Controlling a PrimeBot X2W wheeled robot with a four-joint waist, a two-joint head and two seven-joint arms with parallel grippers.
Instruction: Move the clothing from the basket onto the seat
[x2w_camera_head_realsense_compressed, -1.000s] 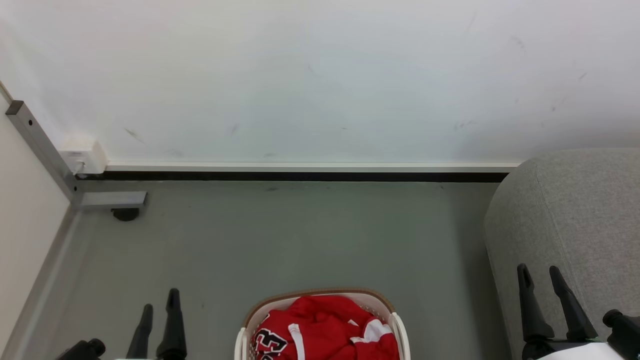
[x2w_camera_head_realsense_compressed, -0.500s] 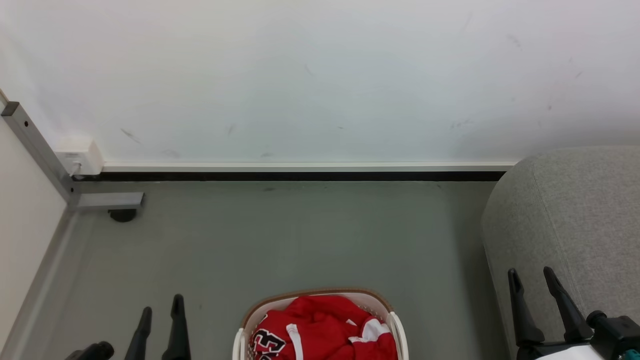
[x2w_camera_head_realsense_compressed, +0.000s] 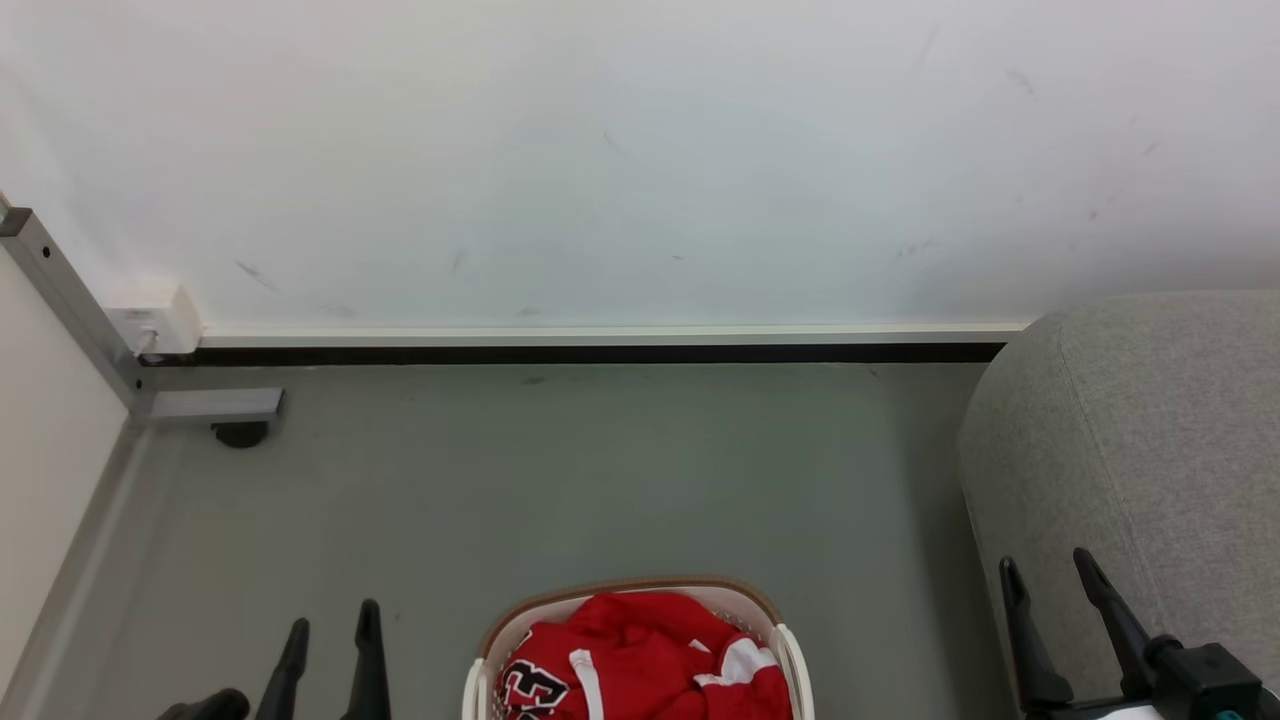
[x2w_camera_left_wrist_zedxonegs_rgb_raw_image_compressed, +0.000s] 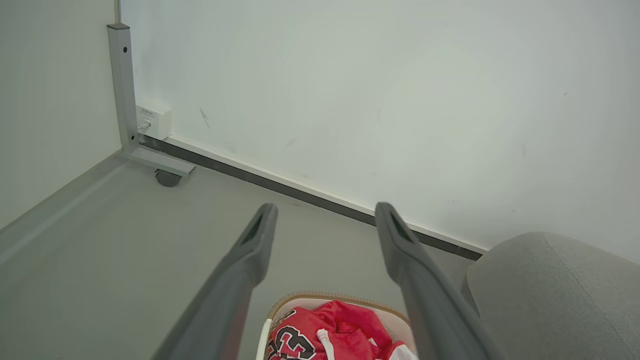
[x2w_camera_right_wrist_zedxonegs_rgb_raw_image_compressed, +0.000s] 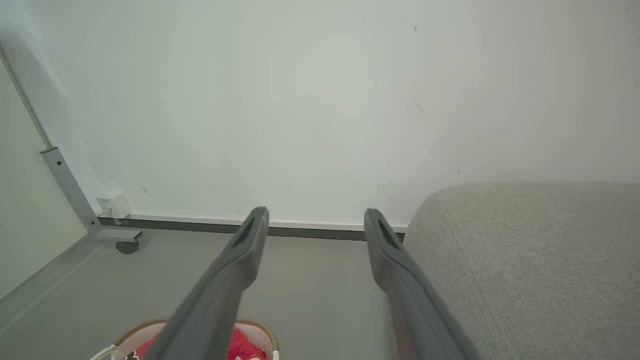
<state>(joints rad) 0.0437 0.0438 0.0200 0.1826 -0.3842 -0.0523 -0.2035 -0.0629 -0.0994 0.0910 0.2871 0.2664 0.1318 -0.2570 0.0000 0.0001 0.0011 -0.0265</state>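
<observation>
The left pincer (x2w_camera_head_realsense_compressed: 333, 625) and right pincer (x2w_camera_head_realsense_compressed: 1047, 575) flanked the basket (x2w_camera_head_realsense_compressed: 620, 586), fingers apart and empty, because its clothing (x2w_camera_head_realsense_compressed: 640, 650) awaited lifting onto the seat (x2w_camera_head_realsense_compressed: 1150, 430).

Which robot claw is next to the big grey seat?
The right claw, at the head view's lower right, shows against the grey seat. The left claw shows over bare floor, beyond the basket.

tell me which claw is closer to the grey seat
Right. The right claw hangs beside the grey seat; the left claw is across the laundry basket from it.
</observation>
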